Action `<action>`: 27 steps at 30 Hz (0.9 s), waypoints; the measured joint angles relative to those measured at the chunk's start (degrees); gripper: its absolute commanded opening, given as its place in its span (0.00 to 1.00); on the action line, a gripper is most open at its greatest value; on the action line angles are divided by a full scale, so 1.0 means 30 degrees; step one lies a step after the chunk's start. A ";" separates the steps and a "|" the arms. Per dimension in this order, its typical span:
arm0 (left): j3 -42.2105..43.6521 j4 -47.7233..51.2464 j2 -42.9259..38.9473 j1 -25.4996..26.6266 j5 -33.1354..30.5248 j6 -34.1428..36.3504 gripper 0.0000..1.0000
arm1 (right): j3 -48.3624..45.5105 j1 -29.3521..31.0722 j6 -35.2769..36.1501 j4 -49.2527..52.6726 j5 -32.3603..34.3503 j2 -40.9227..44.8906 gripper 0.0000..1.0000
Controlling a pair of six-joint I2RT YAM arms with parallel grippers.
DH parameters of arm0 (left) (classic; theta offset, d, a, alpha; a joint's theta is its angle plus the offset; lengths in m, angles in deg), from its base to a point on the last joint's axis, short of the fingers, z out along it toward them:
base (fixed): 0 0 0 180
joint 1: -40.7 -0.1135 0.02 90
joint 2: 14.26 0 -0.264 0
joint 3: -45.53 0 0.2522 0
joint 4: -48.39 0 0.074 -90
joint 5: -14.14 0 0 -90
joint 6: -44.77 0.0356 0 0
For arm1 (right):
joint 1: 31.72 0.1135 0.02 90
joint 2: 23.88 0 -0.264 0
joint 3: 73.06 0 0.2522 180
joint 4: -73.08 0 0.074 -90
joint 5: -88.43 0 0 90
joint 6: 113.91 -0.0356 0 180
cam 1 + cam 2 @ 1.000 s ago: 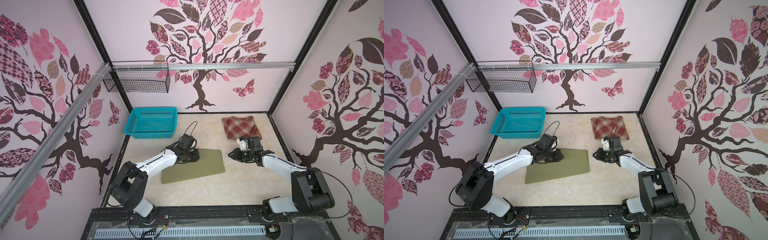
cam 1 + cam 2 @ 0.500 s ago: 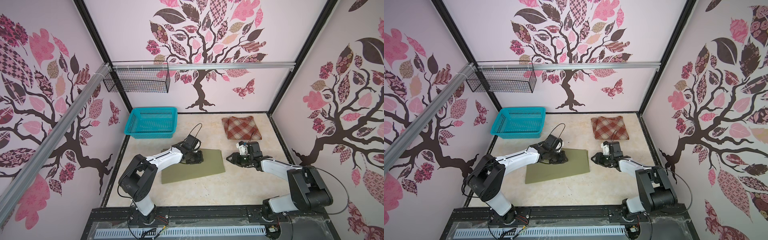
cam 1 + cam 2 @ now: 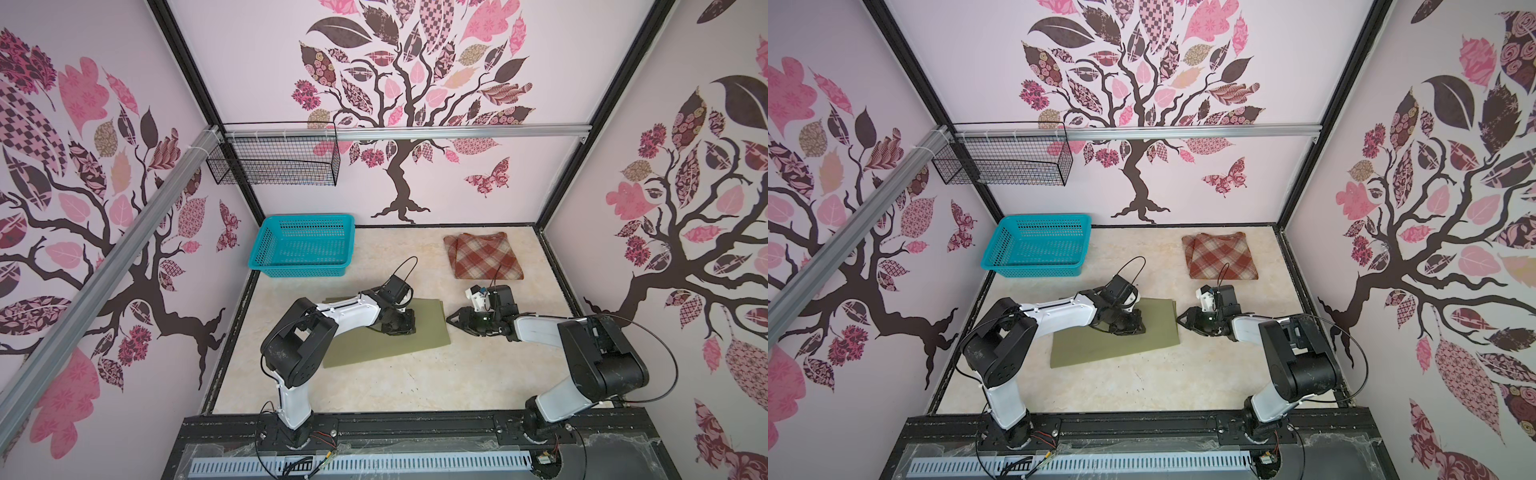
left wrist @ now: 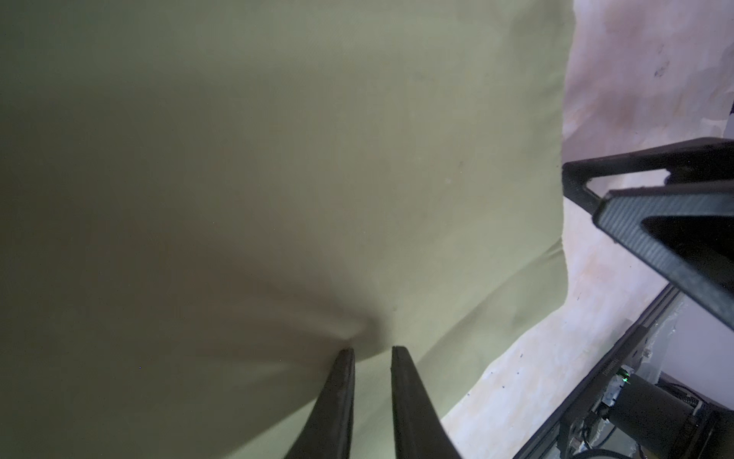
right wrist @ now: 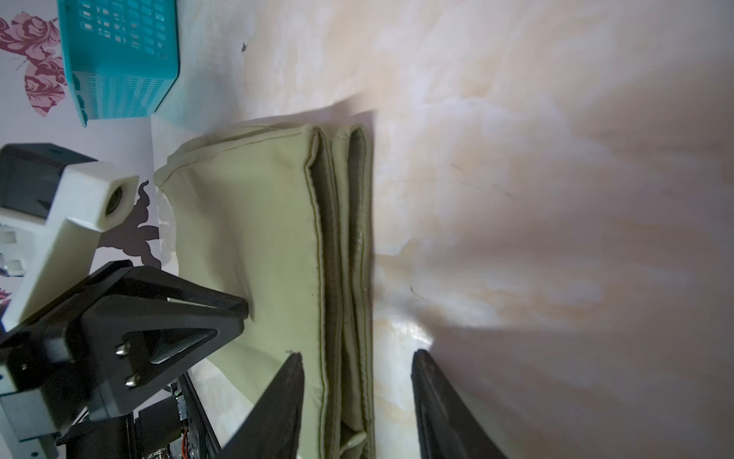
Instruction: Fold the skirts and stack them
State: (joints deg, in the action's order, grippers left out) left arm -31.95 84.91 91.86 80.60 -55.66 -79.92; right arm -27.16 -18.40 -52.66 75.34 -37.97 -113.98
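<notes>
The plain olive-green cloth skirt [image 3: 428,328] lies folded flat in the middle of the pale marbled desk [image 3: 415,382]. The rust-red and cream plaid woolly skirt [image 3: 484,257] lies folded near the far right corner, well apart from it, so the stacking is not yet done. The left pincer [image 4: 371,351] bears down on the olive skirt with its fingers nearly together and the cloth puckered at their tips; whether a pinch of fabric sits between them I cannot tell. The right pincer [image 5: 357,353] is open and low at the skirt edge that faces its arm, one finger on the cloth side and one on the bare-desk side, with the layered hems between. The main risk, as I judge it, is a partial grab: that edge shows several separate layers, and jaws that close on only some of them would peel the fold open on a lift. If the desk-side finger rides over the bottom layer, it may shove the bundle sideways and wrinkle it. If the left pincer presses while the right one pulls, the cloth could stretch or skew. The turquoise plastic basket [image 3: 299,270] stands well clear and looks like no obstacle.
</notes>
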 measured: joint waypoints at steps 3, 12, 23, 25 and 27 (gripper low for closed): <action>-0.0350 -0.0015 0.0226 0.0007 0.0080 0.0000 0.21 | 0.0000 0.0437 -0.0066 -0.0138 0.0087 -0.0219 0.49; -0.0889 -0.0146 0.1137 0.0117 0.0335 -0.0080 0.21 | 0.0022 0.0627 -0.0146 -0.0670 0.0138 -0.0510 0.49; -0.1464 0.0036 0.1581 0.0204 0.0459 -0.0080 0.21 | 0.0211 0.0794 -0.0576 -0.2331 -0.0138 -0.1508 0.49; -0.1530 0.0036 0.1654 0.0204 0.0510 -0.0073 0.21 | 0.0248 0.0852 -0.0707 -0.2579 -0.0175 -0.1661 0.48; -0.1603 0.0051 0.1712 0.0204 0.0525 -0.0073 0.21 | 0.0328 0.0918 -0.0823 -0.2827 -0.0182 -0.1836 0.48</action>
State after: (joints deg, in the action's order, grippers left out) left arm -36.76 85.07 97.00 81.22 -54.08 -80.14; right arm -26.18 -15.64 -55.13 66.86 -38.52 -119.49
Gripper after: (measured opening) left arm 0.206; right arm 0.483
